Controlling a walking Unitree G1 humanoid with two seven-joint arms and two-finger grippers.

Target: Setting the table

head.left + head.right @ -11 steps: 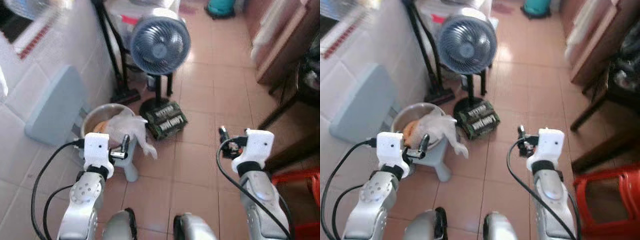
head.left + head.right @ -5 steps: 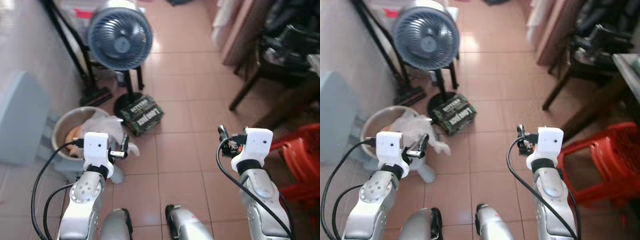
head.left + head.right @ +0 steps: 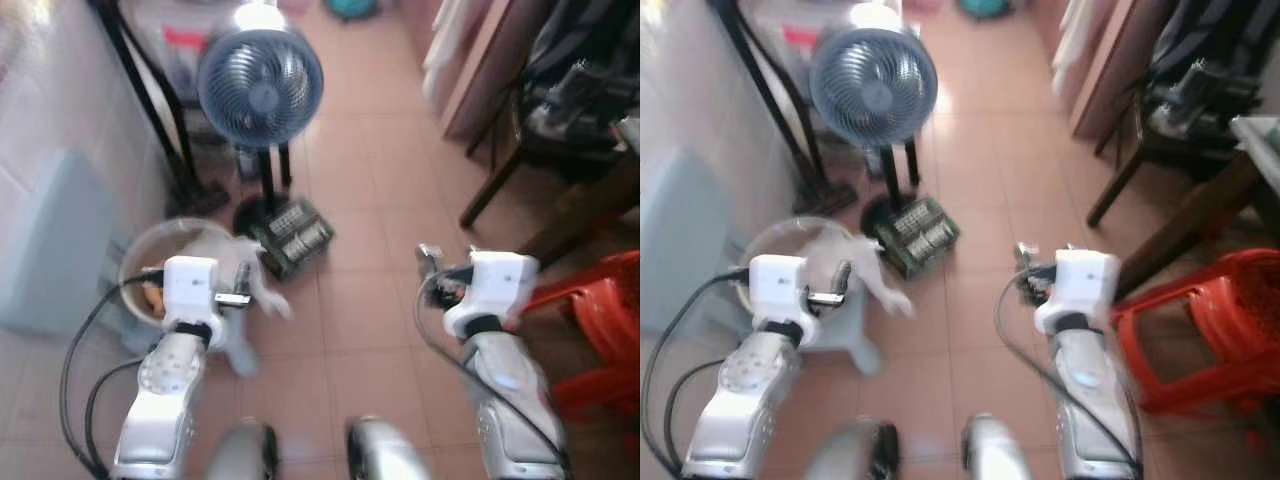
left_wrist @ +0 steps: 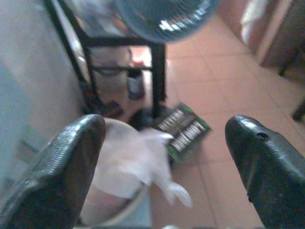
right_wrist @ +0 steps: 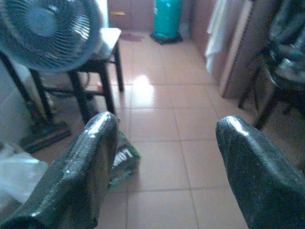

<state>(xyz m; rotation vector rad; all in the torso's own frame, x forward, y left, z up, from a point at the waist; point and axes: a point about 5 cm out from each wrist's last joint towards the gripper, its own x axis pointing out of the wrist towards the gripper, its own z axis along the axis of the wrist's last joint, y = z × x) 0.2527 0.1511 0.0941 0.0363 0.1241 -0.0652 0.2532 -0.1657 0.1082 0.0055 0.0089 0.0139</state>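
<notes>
Worktop: a pale edge of it (image 3: 1262,128) shows at the far right of the head views, above a dark wooden leg that slants down to the floor; nothing on it can be made out.
Left tool (image 4: 167,167): held out in front of the robot at the left, its two black fingers (image 4: 62,167) spread wide apart with nothing between them; it points toward the basin and the fan.
Right tool (image 5: 162,167): held out at the right, fingers (image 5: 252,167) likewise wide apart and empty, aimed along the tiled floor.
Red stool (image 3: 1205,330): plastic, just beside the right arm on the robot's right, next to the dark leg.
Dark chair (image 3: 560,90): farther off on the right, with dark, blurred things heaped on its seat.
Basin (image 3: 150,265): a round metal bowl on a small pale stool at the left, ahead of the left arm; a crumpled white plastic bag (image 3: 245,270) hangs over its rim, and something orange lies inside.
Green pack (image 3: 920,235): a flat dark green packet with white lettering, lying on the floor to the right of the basin, against the fan's base.
Fan (image 3: 873,87): a standing fan with a blue-grey grille, upright beyond the packet, near the white wall.
Teal cylinder (image 5: 167,19): stands on the floor far down the room.
Floor (image 3: 370,180): terracotta tiles; the head views are somewhat blurred.
</notes>
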